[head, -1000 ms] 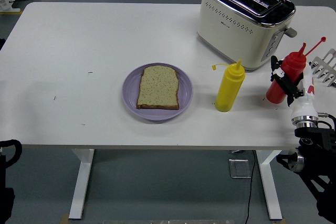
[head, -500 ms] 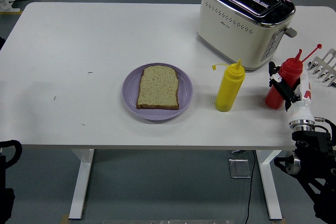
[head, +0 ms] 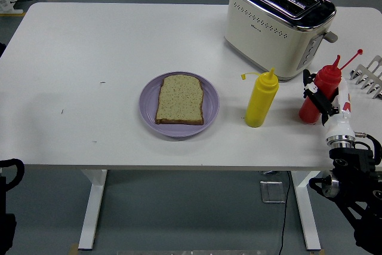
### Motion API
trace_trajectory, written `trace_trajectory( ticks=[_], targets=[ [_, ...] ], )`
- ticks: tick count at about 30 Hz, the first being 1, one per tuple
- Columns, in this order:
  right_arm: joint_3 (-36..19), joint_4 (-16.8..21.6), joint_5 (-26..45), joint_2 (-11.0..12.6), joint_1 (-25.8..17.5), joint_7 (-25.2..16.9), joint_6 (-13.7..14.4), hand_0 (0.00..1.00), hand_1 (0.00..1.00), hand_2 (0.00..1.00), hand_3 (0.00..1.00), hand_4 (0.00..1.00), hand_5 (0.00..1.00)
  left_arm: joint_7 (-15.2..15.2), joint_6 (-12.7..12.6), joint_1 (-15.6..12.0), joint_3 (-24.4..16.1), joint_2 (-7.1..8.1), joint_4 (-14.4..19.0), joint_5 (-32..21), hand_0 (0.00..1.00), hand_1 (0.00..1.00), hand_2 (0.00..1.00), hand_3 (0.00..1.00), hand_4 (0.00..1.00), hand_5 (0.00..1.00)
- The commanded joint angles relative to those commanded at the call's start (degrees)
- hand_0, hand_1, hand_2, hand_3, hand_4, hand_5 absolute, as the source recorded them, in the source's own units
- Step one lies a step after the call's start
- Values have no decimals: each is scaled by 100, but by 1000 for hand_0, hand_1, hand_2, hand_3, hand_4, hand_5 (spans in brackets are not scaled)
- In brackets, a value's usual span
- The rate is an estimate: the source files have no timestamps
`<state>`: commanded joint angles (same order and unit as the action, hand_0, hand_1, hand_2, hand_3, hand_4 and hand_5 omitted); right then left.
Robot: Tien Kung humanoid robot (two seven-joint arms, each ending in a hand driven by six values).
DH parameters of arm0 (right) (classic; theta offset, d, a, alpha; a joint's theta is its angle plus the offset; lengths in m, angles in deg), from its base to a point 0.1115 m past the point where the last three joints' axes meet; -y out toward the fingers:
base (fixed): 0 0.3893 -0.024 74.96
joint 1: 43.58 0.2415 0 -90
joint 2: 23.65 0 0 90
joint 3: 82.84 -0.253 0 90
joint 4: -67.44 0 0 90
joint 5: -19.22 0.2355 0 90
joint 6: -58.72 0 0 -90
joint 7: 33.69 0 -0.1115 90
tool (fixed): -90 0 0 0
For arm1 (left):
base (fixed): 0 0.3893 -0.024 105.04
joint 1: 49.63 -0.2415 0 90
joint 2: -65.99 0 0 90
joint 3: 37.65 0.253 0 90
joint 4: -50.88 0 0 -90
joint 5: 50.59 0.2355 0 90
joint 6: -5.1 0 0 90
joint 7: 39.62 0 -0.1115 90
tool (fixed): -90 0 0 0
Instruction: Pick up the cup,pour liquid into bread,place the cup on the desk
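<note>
Right hand point(head: 325, 101) is seen at the right side of the white table point(head: 89, 58), its black fingers point(head: 311, 86) wrapped around the red squeeze bottle point(head: 317, 95), which is thereby gripped near its upper body. Compared with one second earlier, the hand and the bottle are displaced slightly to the left and toward the toaster point(head: 279, 23), and the bottle now stands closer to upright, its open cap tab pointing up and to the right. Whether the bottle base touches the table cannot be told. The bottle is located just beside the lower right corner of the toaster and near the yellow squeeze bottle point(head: 261, 100), which stands upright and unmoved between the red bottle and the purple plate point(head: 149, 97). A single slice of bread point(head: 179, 100) lies flat on the plate, unchanged in position, near the middle of the table. A white rack point(head: 367, 74) is partly visible at the right picture edge, behind the red bottle. The left arm point(head: 9, 207) is seen resting at the lower left corner, below the table edge; the state of its fingers cannot be determined.
</note>
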<state>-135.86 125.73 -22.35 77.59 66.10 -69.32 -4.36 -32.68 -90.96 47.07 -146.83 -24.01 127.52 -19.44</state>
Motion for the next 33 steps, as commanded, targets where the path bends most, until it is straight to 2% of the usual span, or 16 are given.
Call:
trace_trajectory(
  ticks=[5,6,11,12,17,18,23,24,29,30,33],
  targets=[
    [12,-14,-18,-3,-6,12,-4,92,125,255,327,694,327,-1,2,3,7,0,-1,0,784,731,734,688,587,998],
    [12,-16,-30,-3,-8,14,-7,157,174,301,356,696,322,-1,1,1,8,0,-2,-1,783,731,734,688,588,998],
    [3,-17,-54,1,-20,40,-54,157,174,301,356,696,322,0,-1,6,5,0,-2,0,783,731,734,688,588,998],
    [2,-17,-55,0,-22,37,-52,269,321,395,428,699,310,0,-1,6,5,0,-3,0,783,732,734,688,589,998],
    [-19,-9,-67,-11,-56,-16,4,269,321,395,428,699,310,1,-1,7,3,0,-1,-1,783,732,734,688,589,998],
    [-20,-7,-70,-13,-61,-25,16,336,396,433,461,701,303,1,-2,7,1,0,-2,-2,783,733,734,688,587,998],
    [-3,-21,-137,-23,-80,-70,102,336,396,433,461,701,303,0,-2,7,6,0,-3,-1,783,733,734,688,587,998],
    [-1,-22,-158,-23,-85,-77,117,461,502,512,517,706,292,0,-2,7,7,0,-3,-2,783,733,734,689,588,998],
    [-12,-4,-276,-15,-131,-118,198,461,502,512,517,706,292,0,-3,7,4,0,-2,-1,783,733,734,689,588,998],
    [-10,-3,-294,-15,-136,-120,209,541,564,559,587,720,274,1,-3,6,4,0,-2,-1,784,733,734,689,588,998],
    [-4,3,-382,-15,-170,-135,274,541,564,559,587,720,274,1,-2,7,4,0,-2,-1,784,733,734,689,588,998]
  ],
)
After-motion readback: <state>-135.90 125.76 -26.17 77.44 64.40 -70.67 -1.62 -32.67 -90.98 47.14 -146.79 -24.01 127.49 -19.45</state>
